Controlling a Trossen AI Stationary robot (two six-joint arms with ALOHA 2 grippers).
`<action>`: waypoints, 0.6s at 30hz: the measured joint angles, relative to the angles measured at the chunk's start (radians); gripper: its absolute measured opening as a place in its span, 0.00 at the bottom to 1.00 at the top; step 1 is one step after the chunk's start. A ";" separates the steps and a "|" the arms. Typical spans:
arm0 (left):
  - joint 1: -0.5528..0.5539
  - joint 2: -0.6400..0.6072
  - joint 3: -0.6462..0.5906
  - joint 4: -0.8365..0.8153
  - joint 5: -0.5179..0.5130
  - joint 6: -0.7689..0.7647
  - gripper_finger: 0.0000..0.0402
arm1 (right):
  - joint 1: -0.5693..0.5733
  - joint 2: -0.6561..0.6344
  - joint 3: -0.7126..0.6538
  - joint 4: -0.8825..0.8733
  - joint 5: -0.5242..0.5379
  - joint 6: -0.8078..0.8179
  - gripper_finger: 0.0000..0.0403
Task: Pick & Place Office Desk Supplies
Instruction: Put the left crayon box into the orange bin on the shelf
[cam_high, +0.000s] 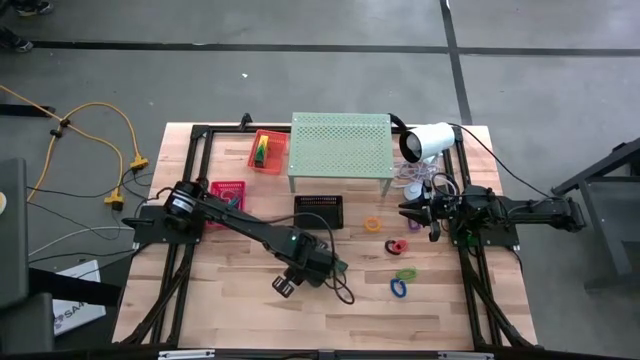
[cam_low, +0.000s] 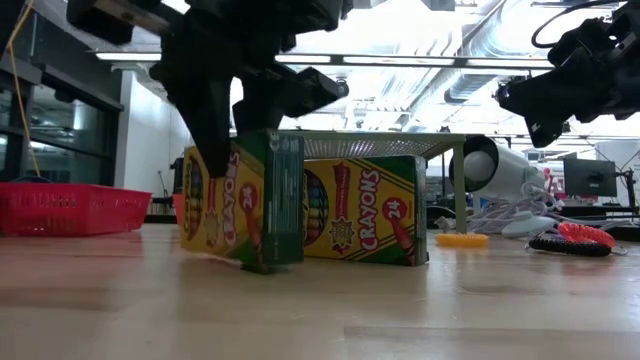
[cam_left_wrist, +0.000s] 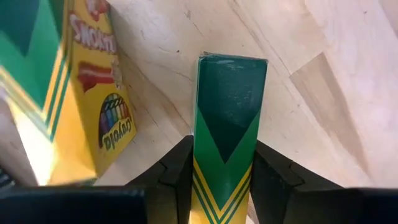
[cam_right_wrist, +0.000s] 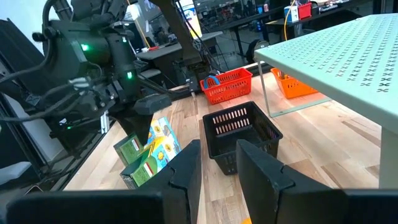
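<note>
Crayon boxes fill the near ground of the low view: one green-and-yellow crayon box (cam_low: 255, 205) stands tilted on a corner, touching the wooden table (cam_low: 320, 310), clamped between the fingers of the left gripper (cam_low: 245, 120), which comes down on it from above. In the left wrist view both dark fingers (cam_left_wrist: 177, 177) press the broad faces of this box (cam_left_wrist: 227, 130). A second crayon box (cam_low: 365, 210) stands just behind it, upright, its "24" label facing the low camera — it is free of the gripper and shows beside the held one in the left wrist view (cam_left_wrist: 74, 93).

From above, the left gripper (cam_high: 318, 262) sits near the table's middle front. The right gripper (cam_high: 418, 212) hangs above the table's right side, near the white cylindrical device (cam_high: 426, 141), its fingers slightly apart and holding nothing.

Loops lie on the right part of the table: an orange loop (cam_high: 373, 224), a red loop (cam_high: 396, 246), a green loop (cam_high: 406, 273) and a blue loop (cam_high: 399, 289). A black basket (cam_high: 319, 211) sits before the pale-green perforated shelf (cam_high: 340, 145); an orange tray (cam_high: 266, 150) holding a yellow-and-green piece and a red basket (cam_high: 226, 190) — both to the left.
</note>
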 joint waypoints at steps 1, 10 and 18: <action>0.000 -0.008 0.000 -0.004 0.000 -0.017 0.28 | 0.000 0.000 0.000 0.000 0.000 0.000 0.22; 0.036 -0.133 0.000 -0.113 -0.014 -0.296 0.28 | 0.000 0.000 0.000 0.000 0.000 0.000 0.22; 0.083 -0.251 0.000 -0.251 -0.154 -0.530 0.28 | 0.000 0.000 0.000 0.000 0.000 0.000 0.22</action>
